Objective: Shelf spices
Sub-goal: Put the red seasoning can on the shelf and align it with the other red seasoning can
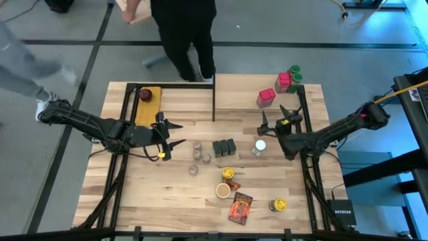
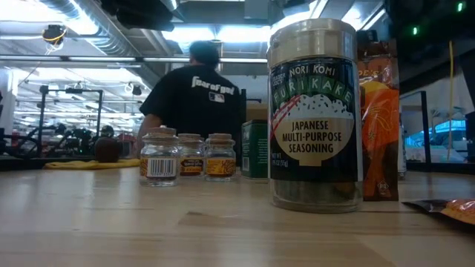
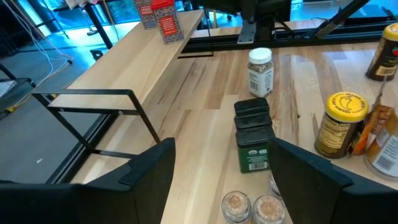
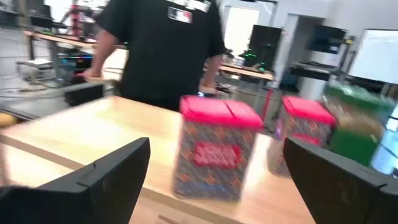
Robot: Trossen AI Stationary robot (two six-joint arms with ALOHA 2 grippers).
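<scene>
Task barely started: on the shelf [image 1: 234, 94] at the table's far edge stand only two red boxes [image 1: 266, 98] and two green-lidded jars [image 1: 295, 70], at its right end. Small jars [image 1: 197, 148], dark tins [image 1: 225, 147], a white-lidded jar [image 1: 259, 146] and an orange packet [image 1: 240, 207] sit mid-table toward the near edge. Left gripper [image 1: 168, 137] and right gripper [image 1: 274, 119] both hang spread and empty.

My two arms are dark and jointed. The left gripper [image 1: 170, 136] has matte black wedge fingers [image 3: 149, 168] and a yellow tag near the wrist; the right gripper [image 1: 279, 116] has matching fingers [image 4: 109, 171] and an orange cable along its arm.
</scene>
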